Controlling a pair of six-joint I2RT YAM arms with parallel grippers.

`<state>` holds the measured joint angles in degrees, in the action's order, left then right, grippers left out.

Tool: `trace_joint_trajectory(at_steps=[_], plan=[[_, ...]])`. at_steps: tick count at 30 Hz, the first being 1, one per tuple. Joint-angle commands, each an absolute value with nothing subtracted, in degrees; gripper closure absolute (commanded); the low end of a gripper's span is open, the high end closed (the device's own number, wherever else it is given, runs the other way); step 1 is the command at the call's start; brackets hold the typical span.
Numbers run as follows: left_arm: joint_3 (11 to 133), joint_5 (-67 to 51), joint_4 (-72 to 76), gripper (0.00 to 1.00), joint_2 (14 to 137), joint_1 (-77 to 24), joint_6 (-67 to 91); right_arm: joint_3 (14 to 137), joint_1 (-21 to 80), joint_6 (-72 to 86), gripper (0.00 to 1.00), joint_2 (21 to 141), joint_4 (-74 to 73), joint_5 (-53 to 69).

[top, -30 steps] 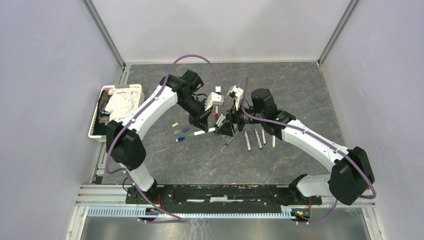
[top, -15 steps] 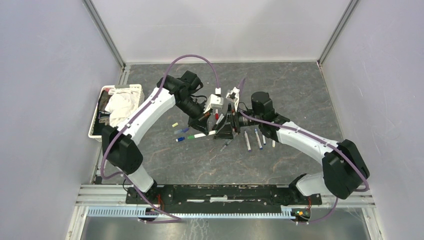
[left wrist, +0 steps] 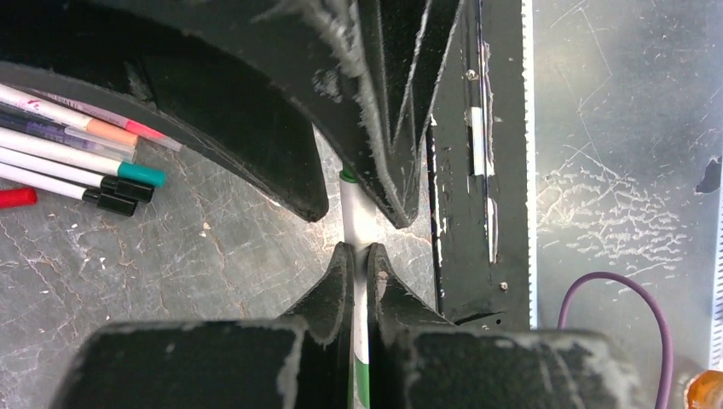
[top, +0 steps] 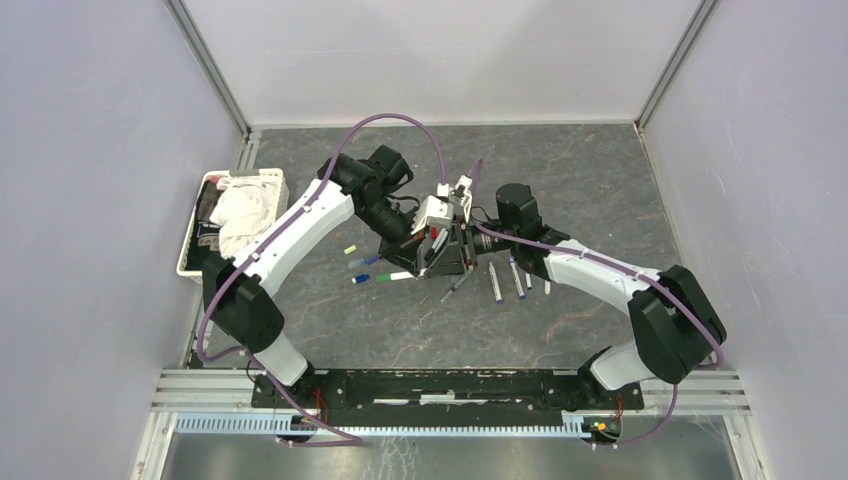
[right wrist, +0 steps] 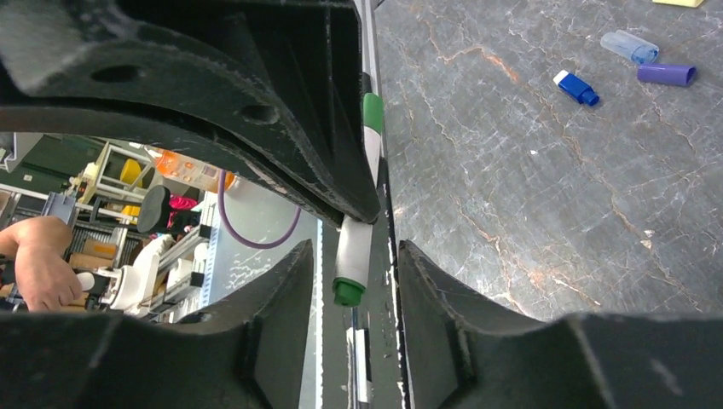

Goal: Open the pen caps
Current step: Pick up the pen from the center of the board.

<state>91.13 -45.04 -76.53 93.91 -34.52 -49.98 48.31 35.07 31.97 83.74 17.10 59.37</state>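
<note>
Both pincers on one pen, above the surface.
Left pincer point(left wrist: 360, 256) pressed tight on the white barrel of a thin pen point(left wrist: 356, 213). Right pincer point(right wrist: 354, 249) half spread, black fingers straddling the pen's green end point(right wrist: 348, 291), narrow gaps either side. Loose caps, blue point(right wrist: 575, 87) and purple point(right wrist: 665, 74), lie on the grey veined surface point(right wrist: 529, 213).

You have bare table point(top: 590, 170) toward the far right corner; loose pen caps point(top: 362, 262) and pens point(top: 494, 283) clutter the middle, and a white basket point(top: 187, 255) blocks the left edge.
</note>
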Motion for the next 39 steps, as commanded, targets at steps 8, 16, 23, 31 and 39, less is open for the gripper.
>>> trace_joint_trajectory(at_steps=[8, 16, 23, 31, 39], plan=[[93.4, -43.3, -75.6, 0.98, 92.6, -36.6, -51.7, 52.0, 35.3, 32.9, 0.75, 86.6, 17.8, 61.5], [92.5, -39.3, -73.3, 0.50, 92.0, -37.7, -49.5, 52.3, 34.8, 29.5, 1.00, 86.2, 13.4, 60.1], [90.0, -32.2, -74.0, 0.29, 88.9, -35.1, -51.5, 47.2, 31.8, 26.2, 1.00, 79.8, 11.3, 57.5], [87.2, -31.9, -76.4, 0.42, 89.0, -31.1, -54.2, 45.9, 31.2, 26.4, 1.00, 77.7, 11.2, 57.1], [87.0, -36.4, -75.8, 0.61, 90.5, -31.2, -54.1, 45.6, 31.3, 27.7, 1.00, 77.4, 12.7, 56.9]])
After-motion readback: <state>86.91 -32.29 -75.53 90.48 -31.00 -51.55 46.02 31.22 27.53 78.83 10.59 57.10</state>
